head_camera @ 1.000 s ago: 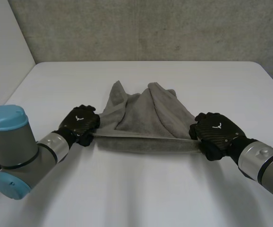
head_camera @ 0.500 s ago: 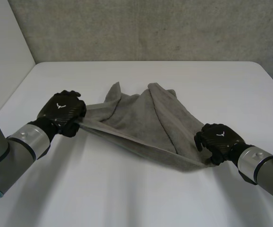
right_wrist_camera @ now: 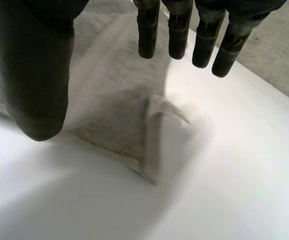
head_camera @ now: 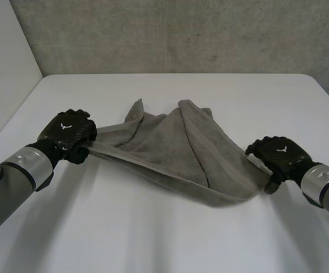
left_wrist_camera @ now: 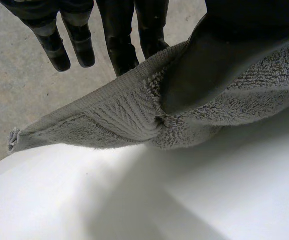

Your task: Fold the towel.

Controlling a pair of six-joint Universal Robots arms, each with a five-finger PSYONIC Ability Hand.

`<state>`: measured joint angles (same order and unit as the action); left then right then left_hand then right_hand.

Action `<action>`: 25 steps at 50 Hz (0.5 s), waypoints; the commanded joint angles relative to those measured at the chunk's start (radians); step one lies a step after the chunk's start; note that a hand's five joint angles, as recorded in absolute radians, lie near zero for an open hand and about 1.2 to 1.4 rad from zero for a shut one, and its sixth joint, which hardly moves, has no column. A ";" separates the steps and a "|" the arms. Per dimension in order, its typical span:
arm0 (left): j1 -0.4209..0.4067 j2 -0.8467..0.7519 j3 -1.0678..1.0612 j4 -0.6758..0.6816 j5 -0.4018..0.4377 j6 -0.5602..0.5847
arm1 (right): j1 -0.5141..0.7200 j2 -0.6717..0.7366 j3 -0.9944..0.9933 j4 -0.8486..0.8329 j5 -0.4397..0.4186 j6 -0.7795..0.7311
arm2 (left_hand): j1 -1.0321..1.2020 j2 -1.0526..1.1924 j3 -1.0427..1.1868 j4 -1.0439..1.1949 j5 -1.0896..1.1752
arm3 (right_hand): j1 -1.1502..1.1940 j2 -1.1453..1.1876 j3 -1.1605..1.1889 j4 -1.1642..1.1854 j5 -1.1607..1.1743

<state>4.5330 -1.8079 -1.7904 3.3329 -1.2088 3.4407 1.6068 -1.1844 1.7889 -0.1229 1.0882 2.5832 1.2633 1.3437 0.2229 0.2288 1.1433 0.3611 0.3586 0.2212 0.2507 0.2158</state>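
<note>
1. Head view: the towel (head_camera: 176, 151) lies mid-table, its long axis running across from the left hand (head_camera: 69, 132) to the right hand (head_camera: 277, 153), nearer the table's (head_camera: 153, 239) near edge at the right.
2. The left hand pinches a towel edge near one corner between thumb and straight fingers, held just off the table.
3. The right hand hovers with its fingers straight and apart, holding nothing. The other corner lies flat under its palm, so this hand is nearest for a grasp.

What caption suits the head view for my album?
Left hand pinches the grey towel by its left edge above the white table; open right hand hovers over the right corner.
</note>
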 commanded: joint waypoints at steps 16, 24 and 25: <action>-0.008 -0.010 -0.015 0.000 0.002 0.002 | -0.093 0.060 -0.068 0.123 -0.120 -0.204 | 0.133 0.053 -0.048 -0.054 0.078 | 0.269 0.272 -0.047 -0.076 0.240; -0.011 -0.011 -0.018 0.000 0.002 0.002 | -0.093 0.077 -0.074 0.124 -0.134 -0.222 | 0.133 0.053 -0.048 -0.054 0.078 | 0.320 0.322 -0.047 -0.076 0.291; -0.011 -0.011 -0.018 0.000 0.002 0.002 | -0.094 0.081 -0.077 0.124 -0.136 -0.221 | 0.133 0.053 -0.048 -0.054 0.078 | 0.323 0.325 -0.047 -0.076 0.294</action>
<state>4.5234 -1.8188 -1.8070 3.3333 -1.2072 3.4421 1.5124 -1.1137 1.7168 0.0033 0.9585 2.3662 1.2633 1.3438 0.2229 0.2288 1.1433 0.6549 0.6440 0.2212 0.2507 0.4885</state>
